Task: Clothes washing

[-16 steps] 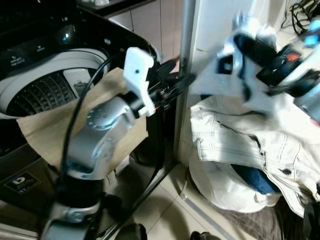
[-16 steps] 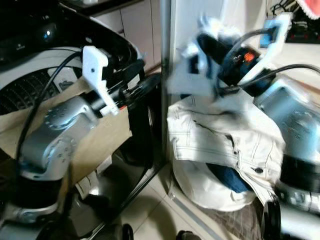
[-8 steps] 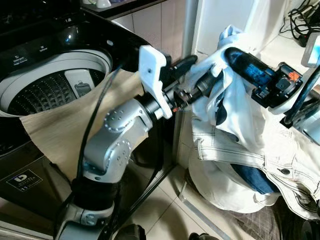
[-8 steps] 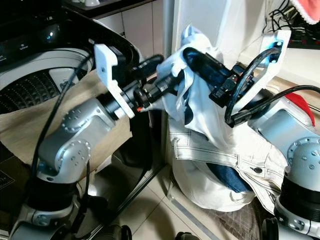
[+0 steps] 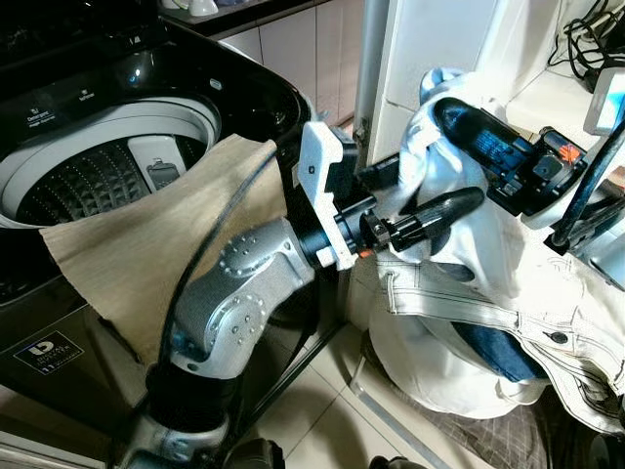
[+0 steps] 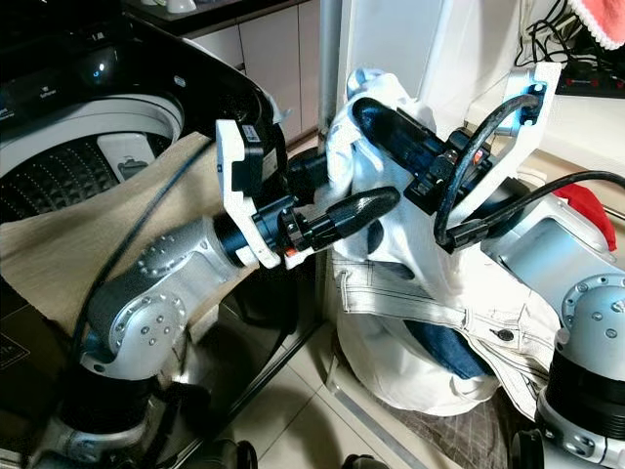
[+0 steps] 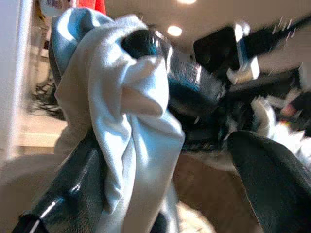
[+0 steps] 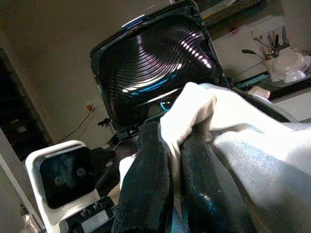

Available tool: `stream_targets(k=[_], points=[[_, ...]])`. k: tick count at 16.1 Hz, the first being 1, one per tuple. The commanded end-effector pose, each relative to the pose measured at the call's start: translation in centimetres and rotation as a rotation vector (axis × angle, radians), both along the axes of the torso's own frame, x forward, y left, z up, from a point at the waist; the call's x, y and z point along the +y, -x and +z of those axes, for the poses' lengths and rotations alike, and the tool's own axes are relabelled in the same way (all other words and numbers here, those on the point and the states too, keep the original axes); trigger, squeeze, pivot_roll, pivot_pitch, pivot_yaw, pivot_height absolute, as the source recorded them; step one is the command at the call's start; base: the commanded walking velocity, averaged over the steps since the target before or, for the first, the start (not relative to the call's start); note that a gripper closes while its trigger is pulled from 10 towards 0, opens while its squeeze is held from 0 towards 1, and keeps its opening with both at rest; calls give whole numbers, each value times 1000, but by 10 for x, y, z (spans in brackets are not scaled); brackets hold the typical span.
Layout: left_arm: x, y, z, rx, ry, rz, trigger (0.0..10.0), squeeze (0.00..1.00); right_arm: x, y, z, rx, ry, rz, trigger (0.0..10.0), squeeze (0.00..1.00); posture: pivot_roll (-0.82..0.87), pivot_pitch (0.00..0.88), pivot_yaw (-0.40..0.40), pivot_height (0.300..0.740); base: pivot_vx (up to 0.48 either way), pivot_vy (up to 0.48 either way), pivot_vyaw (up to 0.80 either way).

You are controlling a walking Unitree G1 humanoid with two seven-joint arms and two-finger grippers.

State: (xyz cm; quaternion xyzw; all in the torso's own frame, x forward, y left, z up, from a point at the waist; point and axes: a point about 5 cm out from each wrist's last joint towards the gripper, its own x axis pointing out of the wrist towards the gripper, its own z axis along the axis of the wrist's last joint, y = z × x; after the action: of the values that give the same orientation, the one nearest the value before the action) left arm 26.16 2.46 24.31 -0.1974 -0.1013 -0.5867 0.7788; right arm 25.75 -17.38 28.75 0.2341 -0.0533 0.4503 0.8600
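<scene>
Reaching in since a moment ago, left gripper (image 6: pixel 356 195) is spreading around white garment (image 6: pixel 391 234), right gripper (image 8: pixel 167 145) clamping it for handover.

Left arm (image 5: pixel 239 308): silver cast housing, rounded joint caps ringed with small screws, black collar at the base. Black cable (image 5: pixel 210 234) arcs along it to a white bracket (image 5: pixel 322 191) on the wrist (orange ring just ahead of the bracket). Fingers (image 5: pixel 435 210) long, glossy black. Right arm (image 6: pixel 562 259): same silver shells, white bracket (image 6: pixel 532 93), looping black cables, orange mark near the wrist.
</scene>
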Motion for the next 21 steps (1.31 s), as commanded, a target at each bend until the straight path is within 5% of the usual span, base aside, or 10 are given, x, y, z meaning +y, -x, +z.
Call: stream_targets(k=[1,6,8,9,10,21], points=[[1,3,3,12,26,-22,10000,0,6,6,4,-25,19,28,0,0,-87,9,38,740,0,0,0],[-17,-13,-17,-33,-200,164,10000,0,10,6,4,-25,27,36,0,0,-85,12,36,740,0,0,0],[-17,-14,-17,-16,-189,173,10000,0,10,6,5,-25,30,36,0,0,-84,14,36,740,0,0,0],[-16,-14,-16,-9,-175,177,6431,0,11,6,4,-25,31,36,0,0,-84,14,36,740,0,0,0],[-15,-14,-15,-13,-165,178,0,0,11,6,4,-23,31,35,0,0,-80,14,33,740,0,0,0],[-17,-9,-19,68,-181,117,0,0,13,3,0,-10,41,28,0,0,-76,11,34,740,0,0,0]])
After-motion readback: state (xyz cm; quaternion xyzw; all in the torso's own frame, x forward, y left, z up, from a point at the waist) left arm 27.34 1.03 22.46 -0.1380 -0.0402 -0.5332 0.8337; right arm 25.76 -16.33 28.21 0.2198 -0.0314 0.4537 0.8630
